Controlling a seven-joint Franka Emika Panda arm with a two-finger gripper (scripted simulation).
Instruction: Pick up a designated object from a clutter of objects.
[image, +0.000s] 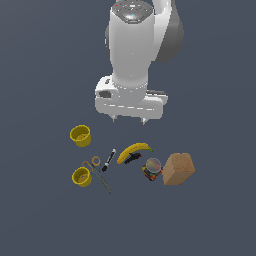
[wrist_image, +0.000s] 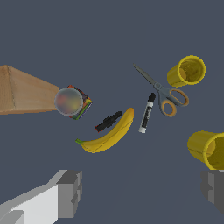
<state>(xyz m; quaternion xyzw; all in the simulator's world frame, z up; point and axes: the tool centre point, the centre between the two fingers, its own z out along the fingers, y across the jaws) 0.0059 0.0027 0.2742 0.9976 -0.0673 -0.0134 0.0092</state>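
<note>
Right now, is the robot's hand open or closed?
Open. The hand hangs above the clutter with its two fingers far apart and nothing between them.

**Camera setup**

Exterior view: high, steep look-down, far out, facing the arm; banana (image: 134, 151) sits mid-frame. Wrist view: looks down from above, closer in, banana (wrist_image: 108, 134) again central. Both share the clutter ringing the banana.
</note>
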